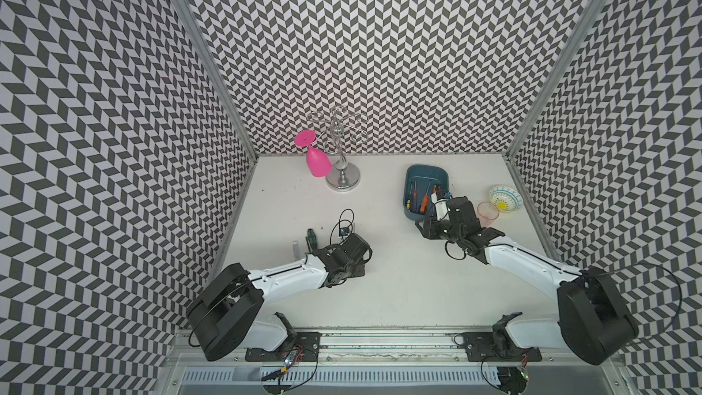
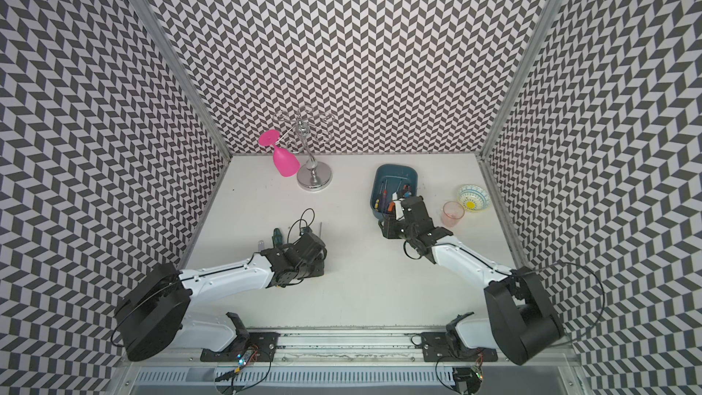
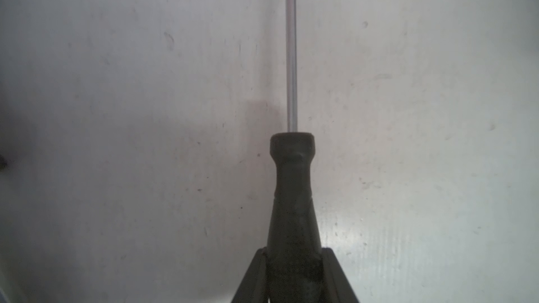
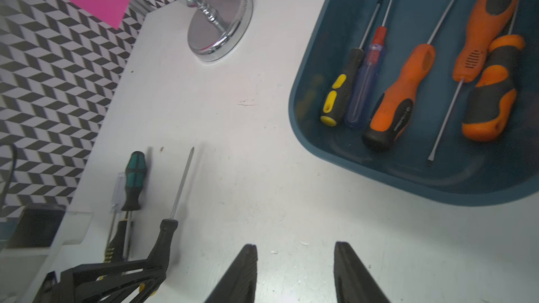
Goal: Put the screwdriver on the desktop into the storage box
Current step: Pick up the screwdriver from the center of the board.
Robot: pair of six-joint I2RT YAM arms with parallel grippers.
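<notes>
White links, black joints (looped black cables) — wedge-shaped jaws.

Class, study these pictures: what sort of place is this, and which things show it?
Most likely a robot test cell, not a home or workshop: a left arm and right arm mounted by a white desktop, chevron walls boxing it in, and a storage box of screwdrivers.

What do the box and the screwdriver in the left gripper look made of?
The box: teal plastic, probably; smooth moulded walls, rounded corners, soft sheen. The screwdriver: dark matte handle, likely plastic or rubber; thin shaft looks like bare metal, with a bright streak along it.
</notes>
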